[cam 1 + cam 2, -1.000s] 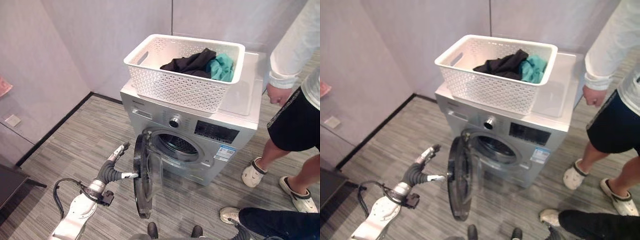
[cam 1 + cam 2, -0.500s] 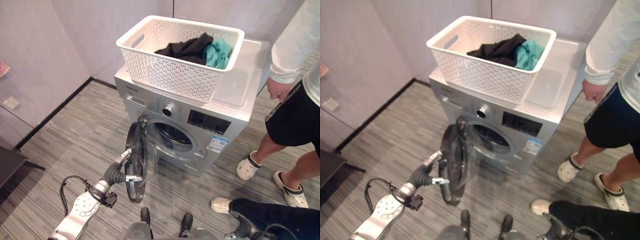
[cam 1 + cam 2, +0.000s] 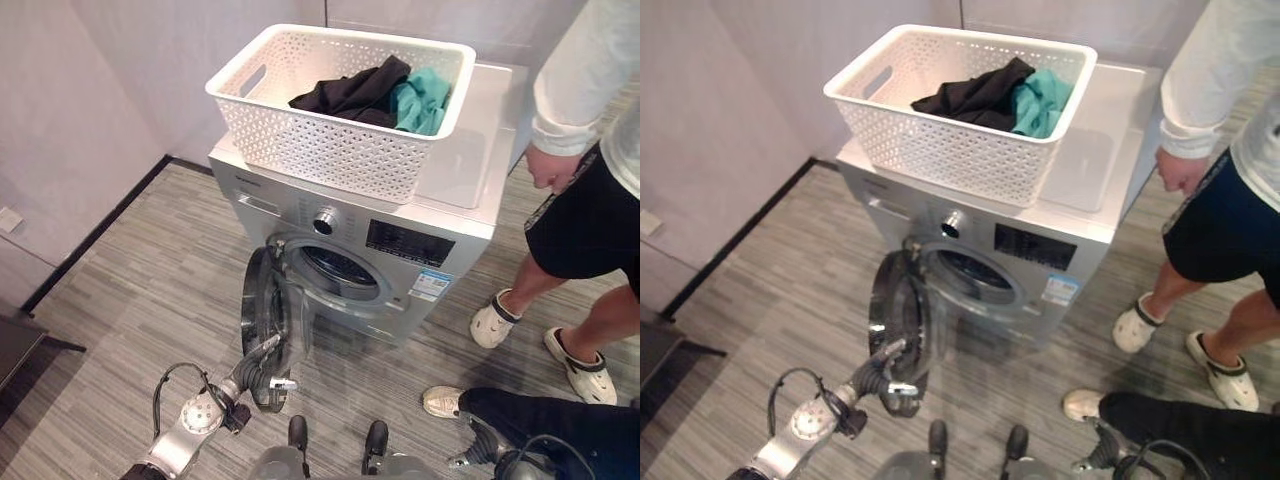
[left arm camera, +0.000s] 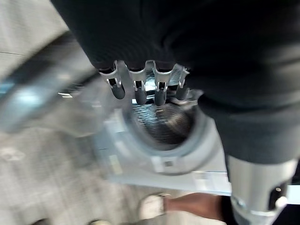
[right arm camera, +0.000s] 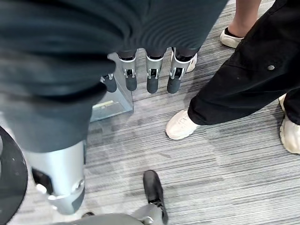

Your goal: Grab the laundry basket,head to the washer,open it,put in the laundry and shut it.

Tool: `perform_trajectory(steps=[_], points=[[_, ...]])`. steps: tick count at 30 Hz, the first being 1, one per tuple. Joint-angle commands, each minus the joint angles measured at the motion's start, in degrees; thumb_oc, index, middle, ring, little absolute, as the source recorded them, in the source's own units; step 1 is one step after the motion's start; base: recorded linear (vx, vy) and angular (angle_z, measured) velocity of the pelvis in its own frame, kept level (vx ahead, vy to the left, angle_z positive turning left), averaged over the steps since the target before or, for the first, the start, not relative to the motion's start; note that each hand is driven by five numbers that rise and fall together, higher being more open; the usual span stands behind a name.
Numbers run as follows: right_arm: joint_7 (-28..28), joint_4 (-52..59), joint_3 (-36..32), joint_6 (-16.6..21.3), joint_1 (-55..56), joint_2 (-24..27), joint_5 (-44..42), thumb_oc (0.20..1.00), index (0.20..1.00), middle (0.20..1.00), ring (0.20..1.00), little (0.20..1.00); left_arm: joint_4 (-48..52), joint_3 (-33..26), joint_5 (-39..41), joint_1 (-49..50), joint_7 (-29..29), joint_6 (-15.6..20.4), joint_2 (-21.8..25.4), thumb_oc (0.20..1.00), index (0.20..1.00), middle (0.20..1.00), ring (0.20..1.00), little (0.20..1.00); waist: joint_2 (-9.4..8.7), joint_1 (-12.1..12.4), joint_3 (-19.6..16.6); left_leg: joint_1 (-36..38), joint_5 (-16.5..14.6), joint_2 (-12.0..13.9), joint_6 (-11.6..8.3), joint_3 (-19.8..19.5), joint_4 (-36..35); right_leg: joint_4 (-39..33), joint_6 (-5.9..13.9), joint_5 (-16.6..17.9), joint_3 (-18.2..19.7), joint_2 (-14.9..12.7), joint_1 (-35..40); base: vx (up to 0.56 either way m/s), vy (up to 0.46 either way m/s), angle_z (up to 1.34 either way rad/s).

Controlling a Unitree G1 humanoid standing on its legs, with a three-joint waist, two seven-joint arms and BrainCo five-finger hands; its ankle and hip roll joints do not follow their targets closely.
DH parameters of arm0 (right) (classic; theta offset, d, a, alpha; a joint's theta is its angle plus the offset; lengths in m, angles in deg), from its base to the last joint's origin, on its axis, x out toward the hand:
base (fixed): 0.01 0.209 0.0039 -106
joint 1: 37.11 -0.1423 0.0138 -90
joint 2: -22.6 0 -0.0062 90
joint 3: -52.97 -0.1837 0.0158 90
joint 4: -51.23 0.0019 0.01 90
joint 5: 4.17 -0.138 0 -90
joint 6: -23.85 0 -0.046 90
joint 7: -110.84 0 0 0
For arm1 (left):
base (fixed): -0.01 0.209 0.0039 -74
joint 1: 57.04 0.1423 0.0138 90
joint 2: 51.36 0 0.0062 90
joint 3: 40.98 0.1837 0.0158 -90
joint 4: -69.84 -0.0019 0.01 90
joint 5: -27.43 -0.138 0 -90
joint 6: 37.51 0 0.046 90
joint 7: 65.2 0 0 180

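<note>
Basket (image 3: 330, 140): white, on washer (image 3: 440, 215) top, holding black and teal laundry (image 3: 375, 90).
Door (image 3: 262, 325): swung open.
Left hand (image 3: 262, 368): by door's lower edge, fingers relaxed, empty.
Right hand (image 5: 149, 77): fingers straight, empty.
Floor (image 3: 150, 290): grey planks; person (image 3: 585, 210) standing beside washer.

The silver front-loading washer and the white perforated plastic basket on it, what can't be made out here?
- White perforated laundry basket: anything under the black and teal clothes is hidden by them.
- Washer drum, eye views: its inside is dark.
- Left hand: contact with the door is unclear; the wrist view is blurred.
- Person: cut off by the edge.
</note>
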Motion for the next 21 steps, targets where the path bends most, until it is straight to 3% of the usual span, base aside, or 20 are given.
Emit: perform_trajectory(steps=[1, 4, 10, 15, 21], points=[[-0.86, -0.44, 0.86, -0.60, 0.67, 0.15, -0.46, 1.000, 1.000, 1.000, 1.000, 1.000, 1.11, 0.04, -2.80, -1.38, -2.64, 0.74, 0.17, 1.000, 1.000, 1.000, 1.000, 1.000, -4.08, -0.73, -2.13, -5.11, 2.01, -1.67, -0.59, 0.39, -0.57, -0.05, 3.95, -3.67, 2.57, -2.59, 0.64, -0.02, 0.079, -0.37], [-1.17, -2.10, 0.58, -1.51, -0.02, -0.68, -0.55, 1.000, 1.000, 1.000, 1.000, 1.000, -10.17, -1.50, -5.90, -3.43, -4.55, -1.58, -3.16, 1.000, 1.000, 1.000, 1.000, 1.000, -5.06, -1.54, -1.93, -5.69, 1.30, -1.78, 0.16, 2.40, -1.02, -0.05, 4.43, -2.56, 5.02, -2.96, -1.59, -0.02, 0.084, -0.36], [-2.20, -4.43, -0.33, -2.50, -1.99, -1.42, -1.41, 1.000, 1.000, 1.000, 1.000, 1.000, -20.78, -4.10, -14.07, -8.21, -9.64, -4.15, -4.69, 1.000, 1.000, 1.000, 1.000, 1.000, -6.73, -2.31, -0.52, -7.50, 0.72, -2.07, 1.06, 4.19, -1.05, -0.05, 5.08, -0.70, 7.76, -3.65, -5.19, -0.05, 0.079, -0.31], [-3.95, -9.50, -2.59, -3.31, -3.61, -3.70, -3.90, 1.000, 1.000, 1.000, 1.000, 1.000, -28.12, -8.58, -17.13, -12.86, -15.83, -5.94, -4.20, 1.000, 1.000, 1.000, 1.000, 1.000, -7.75, -2.51, 0.09, -8.15, 0.33, -2.54, 1.59, 5.11, -1.52, -0.05, 5.74, 0.33, 9.03, -4.31, -6.72, 0.00, 0.084, -0.15], [-3.97, -12.82, -3.69, -3.79, -3.30, -4.58, -4.61, 1.000, 1.000, 1.000, 1.000, 1.000, -32.49, -13.45, -16.36, -15.20, -19.30, -6.79, -1.36, 1.000, 1.000, 1.000, 1.000, 1.000, -7.72, -2.74, -1.02, -7.33, -0.37, -2.83, 1.59, 5.48, -1.52, -0.05, 6.13, 0.36, 9.03, -4.82, -6.24, 0.06, 0.056, 0.00]])
